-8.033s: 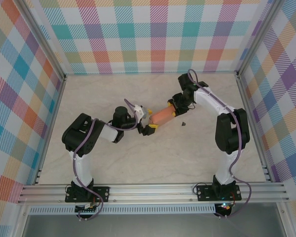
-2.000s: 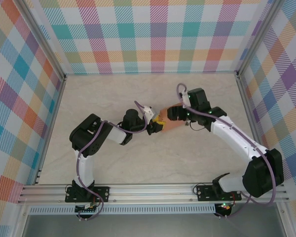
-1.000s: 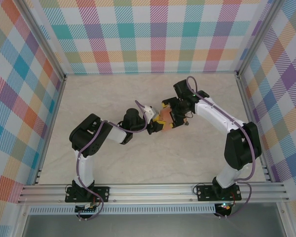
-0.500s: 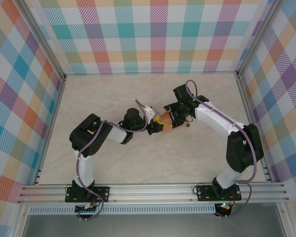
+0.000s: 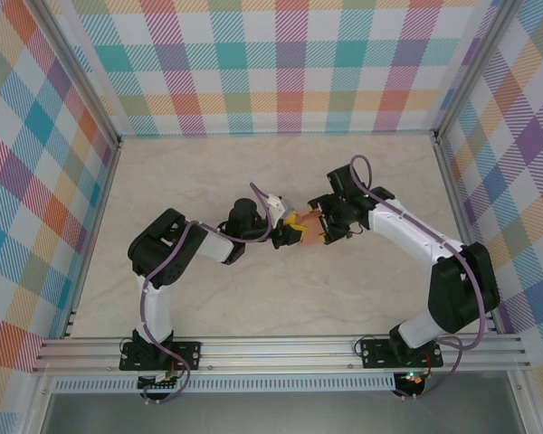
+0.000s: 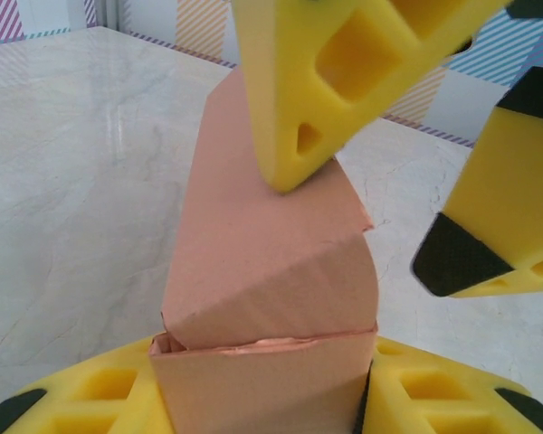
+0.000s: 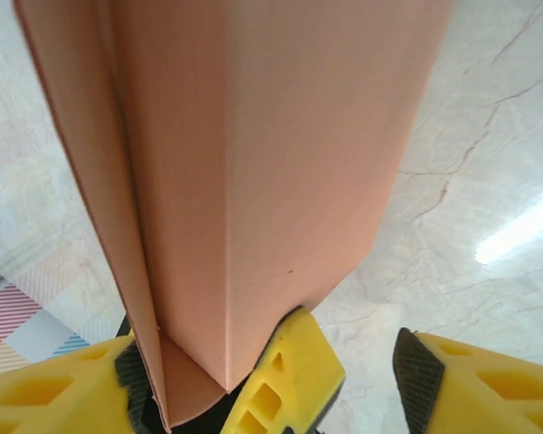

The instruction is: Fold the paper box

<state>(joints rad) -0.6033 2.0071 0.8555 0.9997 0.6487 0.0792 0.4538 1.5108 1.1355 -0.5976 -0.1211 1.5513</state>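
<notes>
From above, the paper box [image 5: 305, 231] runs lengthwise from the left jaws to the right jaws. At the left wrist, the left jaws pinch its near end, its long axis pointing away and a right finger [image 6: 326, 81] pressing its top face. At the right wrist, the right jaws stand spread, with the box [image 7: 253, 181] against one side.

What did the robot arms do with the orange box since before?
The right gripper swung away and came back nearer the arms' bases, jaws open, one finger resting on the paper box. The left gripper moved slightly to the right. It now clamps the box's end.
</notes>
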